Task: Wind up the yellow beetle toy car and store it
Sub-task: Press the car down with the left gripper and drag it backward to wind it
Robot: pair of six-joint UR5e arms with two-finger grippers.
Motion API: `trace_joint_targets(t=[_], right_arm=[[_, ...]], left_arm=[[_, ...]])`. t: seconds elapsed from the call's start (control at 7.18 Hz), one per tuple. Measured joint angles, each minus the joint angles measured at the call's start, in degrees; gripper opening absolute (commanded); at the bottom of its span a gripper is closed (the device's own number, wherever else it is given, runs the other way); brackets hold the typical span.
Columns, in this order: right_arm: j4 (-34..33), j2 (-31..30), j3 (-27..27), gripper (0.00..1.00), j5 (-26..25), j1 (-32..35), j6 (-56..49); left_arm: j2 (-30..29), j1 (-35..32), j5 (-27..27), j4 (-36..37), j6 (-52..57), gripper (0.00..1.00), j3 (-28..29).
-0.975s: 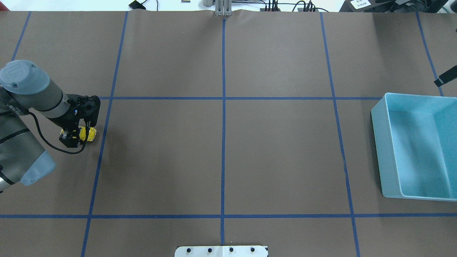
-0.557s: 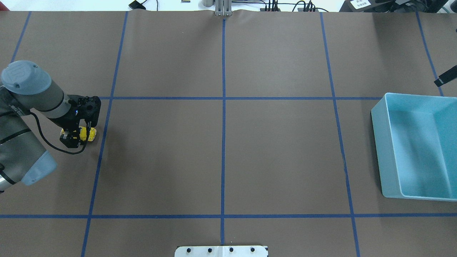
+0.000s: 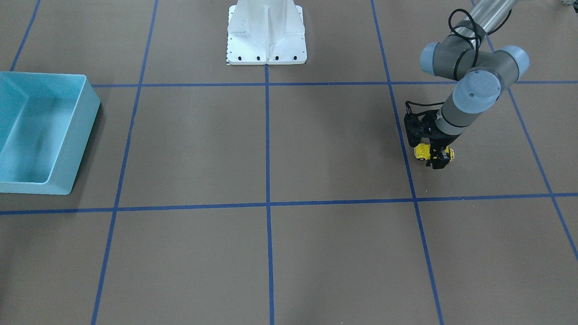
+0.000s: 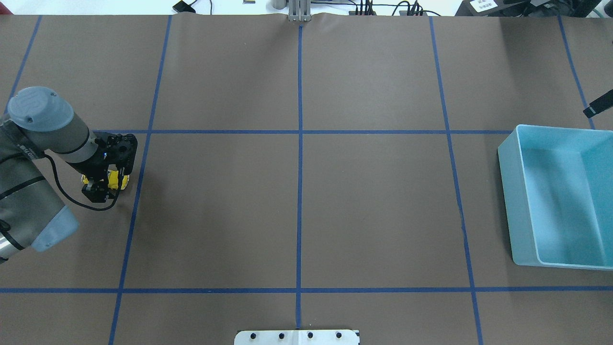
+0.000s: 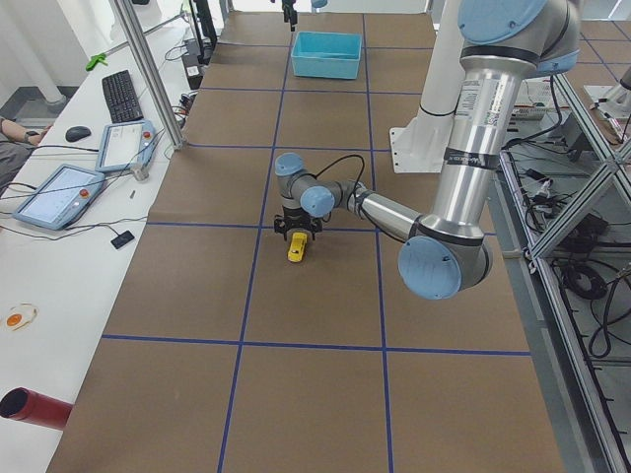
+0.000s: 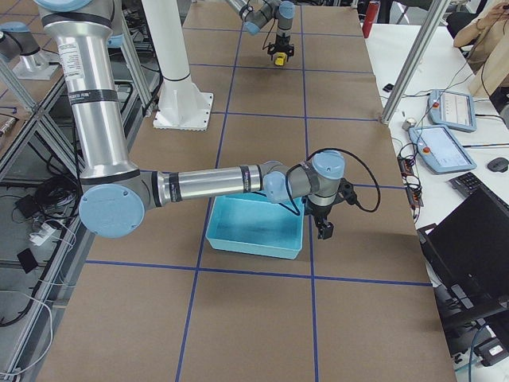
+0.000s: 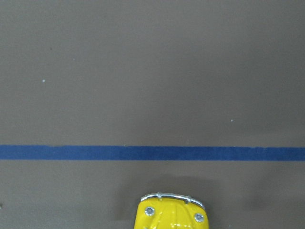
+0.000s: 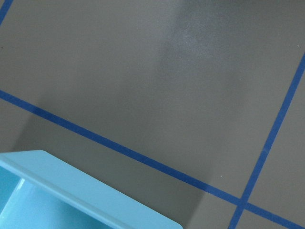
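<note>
The left gripper point(image 4: 107, 179) sits right down over the yellow beetle toy car point(image 4: 114, 180), jaws straddling its body but still open, car low at the table point(image 4: 297, 201) on the robot's left side; its long axis runs across the table towards the blue bin point(image 4: 560, 196), which lies well apart at the far right; the right gripper point(image 6: 322, 227) hangs just beside that bin, whether apart or together I cannot tell; car is glossy yellow, chrome bumper showing.

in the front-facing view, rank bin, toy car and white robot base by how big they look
1. Bin, though the frame's left edge cuts it off.
2. White robot base, also cropped at the top.
3. Toy car, far smaller, partly hidden by the left gripper.
</note>
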Motion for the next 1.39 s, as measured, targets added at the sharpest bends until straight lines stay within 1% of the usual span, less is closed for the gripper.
trace_joint_targets(t=[0.14,0.28,0.42,0.56,0.7,0.84,1.25,1.39], right_arm=[[0.0,-0.1,0.0,1.0,0.0,0.0,0.0],[0.0,-0.1,0.0,1.0,0.0,0.0,0.0],[0.0,-0.1,0.0,1.0,0.0,0.0,0.0],[0.0,-0.1,0.0,1.0,0.0,0.0,0.0],[0.0,-0.1,0.0,1.0,0.0,0.0,0.0],[0.0,-0.1,0.0,1.0,0.0,0.0,0.0],[0.0,-0.1,0.0,1.0,0.0,0.0,0.0],[0.0,-0.1,0.0,1.0,0.0,0.0,0.0]], left_arm=[[0.0,0.1,0.0,0.0,0.0,0.95,0.1],[-0.1,0.2,0.0,0.0,0.0,0.81,0.2],[-0.1,0.3,0.0,-0.4,0.0,0.61,0.4],[-0.2,0.3,0.0,-1.2,0.0,0.33,0.5],[-0.2,0.3,0.0,-2.2,0.0,0.08,0.7],[-0.2,0.3,0.0,-2.8,0.1,0.0,0.7],[-0.2,-0.8,-0.4,-4.6,0.0,0.0,0.3],[-0.1,-1.5,-1.4,-4.8,0.0,0.0,0.2]])
